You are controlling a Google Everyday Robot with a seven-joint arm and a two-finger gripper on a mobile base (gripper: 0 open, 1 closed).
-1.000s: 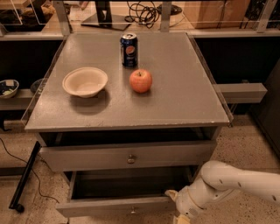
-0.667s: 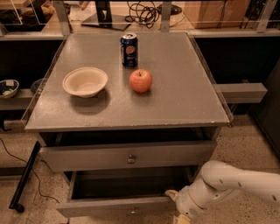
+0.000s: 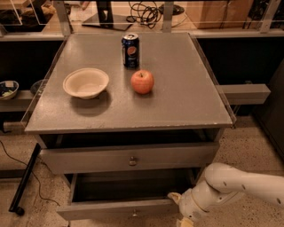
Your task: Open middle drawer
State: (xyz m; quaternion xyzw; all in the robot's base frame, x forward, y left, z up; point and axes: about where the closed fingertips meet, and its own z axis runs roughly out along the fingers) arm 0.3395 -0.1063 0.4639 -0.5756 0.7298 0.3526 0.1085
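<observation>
While pulled well forward of the bench's front edge, shows a dark hollow behind a flat grey front with one small round knob at centre: middle drawer, lowest item in view. Directly above, under the same front edge and pulled partly open: upper drawer, grey, flat-fronted, likewise with a single small round knob.

On the bench, grey top:
Pale round bowl, upright; toward the left edge, about midway between front and back.
Dark blue soda can, upright; near the back edge, about centre.
Red apple; just in front of the soda can and slightly toward the right edge, apart from it and from the bowl.

Below the front right corner: gripper, on a white arm reaching in from the right, right at the right end of the middle drawer's front. Open.

Beyond the left edge: small dish on a low shelf. Beyond the back edge: coiled dark cables. On the speckled floor off the front left corner: black bar, slanted.
</observation>
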